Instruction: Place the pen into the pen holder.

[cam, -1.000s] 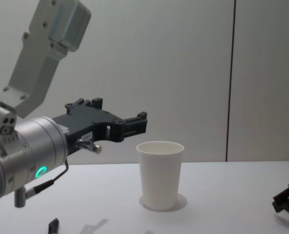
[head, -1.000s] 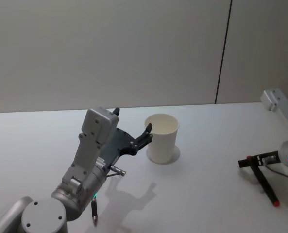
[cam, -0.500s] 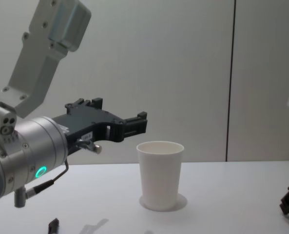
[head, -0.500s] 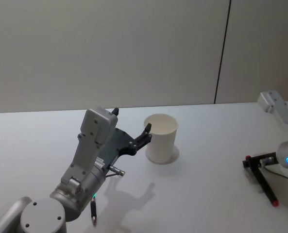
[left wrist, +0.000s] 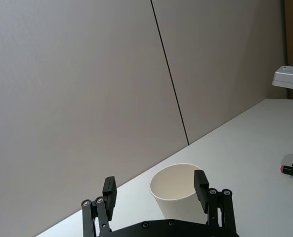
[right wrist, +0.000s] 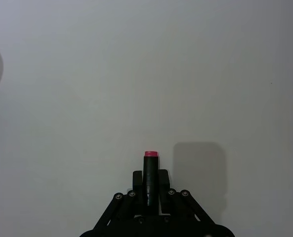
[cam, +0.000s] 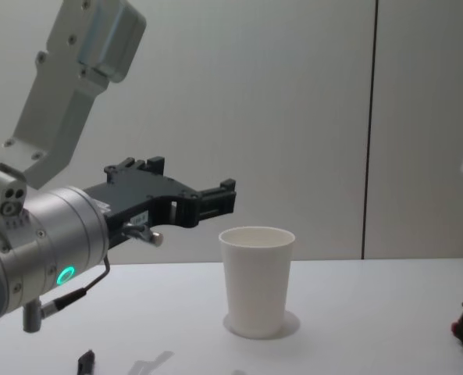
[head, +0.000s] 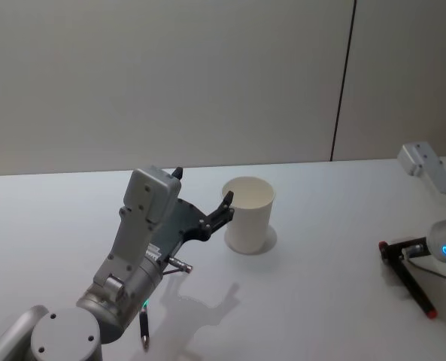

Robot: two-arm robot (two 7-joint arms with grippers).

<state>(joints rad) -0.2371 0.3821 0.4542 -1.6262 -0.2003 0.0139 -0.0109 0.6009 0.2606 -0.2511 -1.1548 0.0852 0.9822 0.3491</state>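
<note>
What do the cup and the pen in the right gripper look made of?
The pen holder: probably paper, matte white; thin tapered wall, rolled rim. The pen, clamped in the right gripper: likely plastic, smooth black barrel with a pink end cap; can't confirm.

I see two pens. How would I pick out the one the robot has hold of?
Look to the right side of the white table, well away from the paper cup. There the right gripper is shut on a black pen with a pink-red end; the other pen lies loose under the left arm.
</note>
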